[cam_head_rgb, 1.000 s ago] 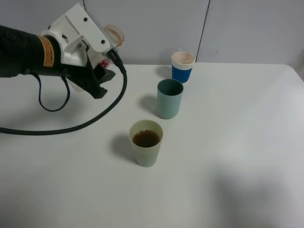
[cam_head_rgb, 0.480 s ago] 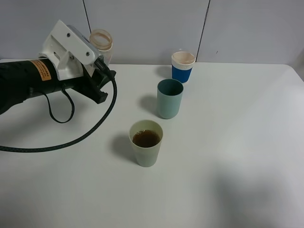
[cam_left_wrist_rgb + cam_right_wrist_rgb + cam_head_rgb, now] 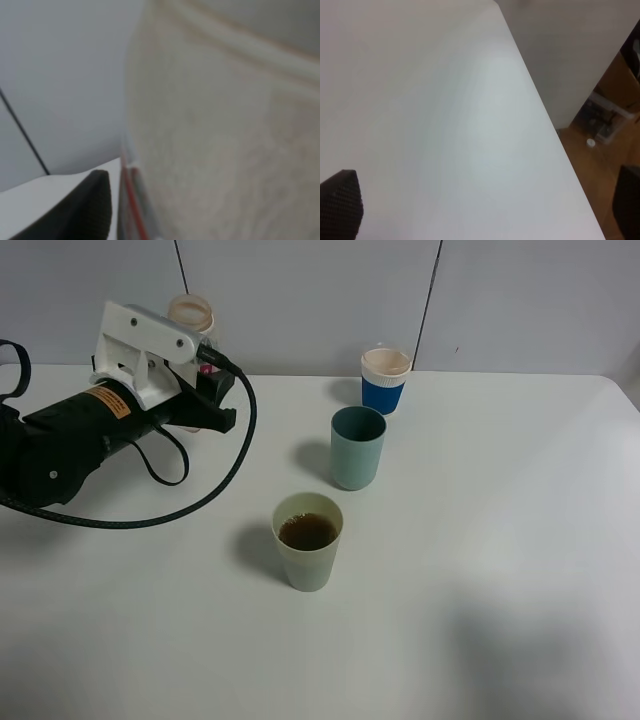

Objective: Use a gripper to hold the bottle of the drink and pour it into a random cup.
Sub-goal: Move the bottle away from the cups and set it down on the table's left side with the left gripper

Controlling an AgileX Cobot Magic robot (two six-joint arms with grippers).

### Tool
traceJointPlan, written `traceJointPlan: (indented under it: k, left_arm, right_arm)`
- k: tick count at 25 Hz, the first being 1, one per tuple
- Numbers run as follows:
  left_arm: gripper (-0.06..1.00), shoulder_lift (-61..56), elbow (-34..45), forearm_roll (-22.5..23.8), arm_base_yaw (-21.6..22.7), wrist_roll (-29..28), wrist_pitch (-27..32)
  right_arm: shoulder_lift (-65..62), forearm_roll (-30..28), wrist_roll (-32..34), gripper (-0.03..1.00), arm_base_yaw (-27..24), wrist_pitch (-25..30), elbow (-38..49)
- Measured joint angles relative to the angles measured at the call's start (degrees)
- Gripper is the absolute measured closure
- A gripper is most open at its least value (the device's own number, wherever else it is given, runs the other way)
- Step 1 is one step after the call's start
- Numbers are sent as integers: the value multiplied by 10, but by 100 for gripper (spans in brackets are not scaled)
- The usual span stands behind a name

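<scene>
Left arm: I see it low at the back left of the counter (image 3: 500, 540), pincer (image 3: 205, 390) clenched on the upright bottle (image 3: 190, 315).
Cup (image 3: 308, 565): holds the drink (image 3: 308, 531), well apart from the pincer.
Around: teal tumbler (image 3: 357, 447), blue cup (image 3: 385, 390) behind it.
</scene>
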Motion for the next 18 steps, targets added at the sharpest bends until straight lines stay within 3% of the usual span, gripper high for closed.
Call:
traceJointPlan:
  k: [5,9,18]
  left_arm:
    - [41,37,1,-36,2,0,-28]
    - [41,63,1,-36,18,-16,-42]
    - [41,80,0,6,63,-138,-80]
  right_arm:
    - [0,0,0,-3,0,0,0]
    - [0,0,0,-3,0,0,0]
    - [0,0,0,-3,0,0,0]
